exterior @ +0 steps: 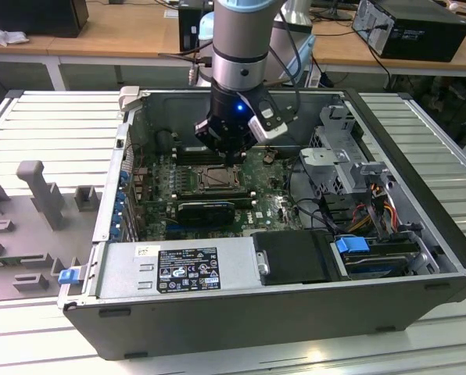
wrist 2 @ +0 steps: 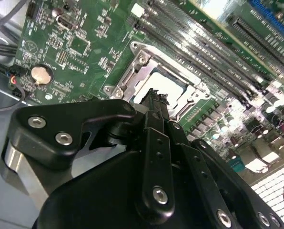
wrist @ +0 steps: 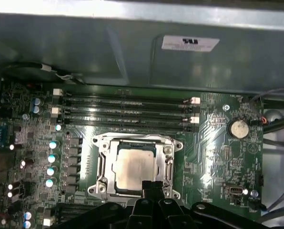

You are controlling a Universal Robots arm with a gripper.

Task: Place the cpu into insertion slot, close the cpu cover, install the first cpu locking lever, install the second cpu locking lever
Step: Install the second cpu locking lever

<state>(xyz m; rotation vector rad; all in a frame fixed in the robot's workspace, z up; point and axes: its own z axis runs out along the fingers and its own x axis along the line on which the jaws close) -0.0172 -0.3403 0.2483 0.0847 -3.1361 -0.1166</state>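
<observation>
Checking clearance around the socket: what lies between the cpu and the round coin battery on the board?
In the first wrist view, the cpu cover's frame edge, then green board with small components, separate the cpu from the coin battery.

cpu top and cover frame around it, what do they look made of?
The cpu: looks like matte metal, a pale beige-silver top with a soft, even sheen. The cpu cover: likely stamped sheet metal, silver-grey, with bright glints along its edges. Neither can be confirmed by look alone.
</observation>
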